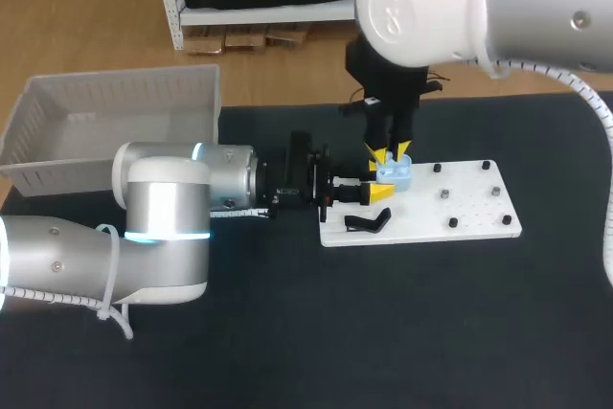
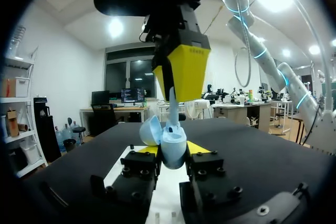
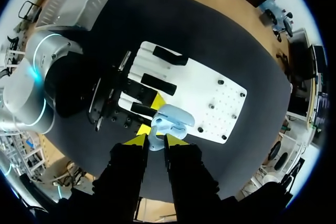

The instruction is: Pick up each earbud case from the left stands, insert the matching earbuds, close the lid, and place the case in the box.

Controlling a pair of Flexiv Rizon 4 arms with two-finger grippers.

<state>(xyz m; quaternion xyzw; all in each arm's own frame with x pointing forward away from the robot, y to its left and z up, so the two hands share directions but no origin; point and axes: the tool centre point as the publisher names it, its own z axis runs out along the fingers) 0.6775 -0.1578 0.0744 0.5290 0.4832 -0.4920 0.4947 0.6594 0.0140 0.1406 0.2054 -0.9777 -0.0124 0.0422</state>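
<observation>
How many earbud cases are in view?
1: the light blue earbud case, lid open, held in the left gripper over the white board, under the right gripper. Others may be hidden.

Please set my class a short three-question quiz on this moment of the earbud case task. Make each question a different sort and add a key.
1. True or false: the lid of the light blue earbud case is shut.
2. What grips the earbud case from two sides? A. the left gripper B. a person's hand C. nothing, it lies flat
3. Fill in: the right gripper, reaching down from above, is shut on a light blue ____ just over the case.

Key: 1 false, the lid stands open. 2 A. 3 earbud.
</observation>
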